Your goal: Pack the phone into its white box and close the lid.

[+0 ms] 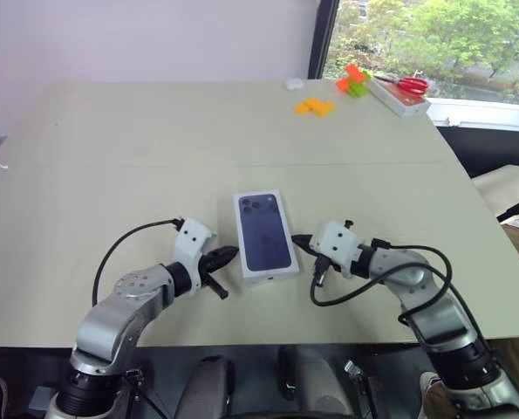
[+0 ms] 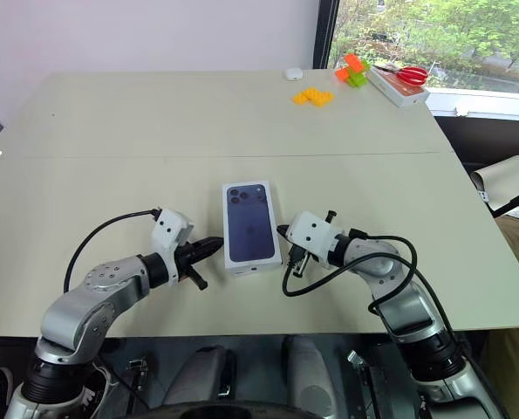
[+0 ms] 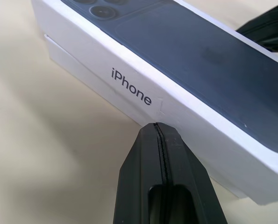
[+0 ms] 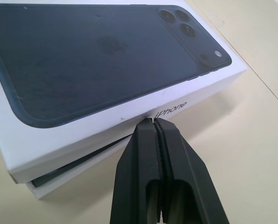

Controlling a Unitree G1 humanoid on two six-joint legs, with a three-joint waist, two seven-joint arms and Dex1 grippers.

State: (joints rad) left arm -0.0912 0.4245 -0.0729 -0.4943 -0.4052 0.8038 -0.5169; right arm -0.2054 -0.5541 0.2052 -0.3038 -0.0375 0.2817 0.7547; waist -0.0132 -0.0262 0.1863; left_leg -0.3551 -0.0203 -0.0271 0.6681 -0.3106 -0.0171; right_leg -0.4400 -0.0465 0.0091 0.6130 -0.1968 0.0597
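Flanking the lid [image 1: 265, 234] on the tabletop [image 1: 137, 148], the left end effector [image 1: 228, 257] and right end effector [image 1: 300, 241] — both pinched closed, empty — press its long sides, probably to seat it on the white box [image 4: 68, 175].

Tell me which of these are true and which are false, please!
1. The lid with the phone picture sits on the white box. True.
2. The lid is pushed all the way down. False: in the right wrist view a gap shows under one edge.
3. Both grippers are wide open. False: the left gripper and right gripper are shut.
4. One gripper is on each long side of the box. True.
5. Red scissors lie right beside the box. False: they lie at the table's far corner, by the window.
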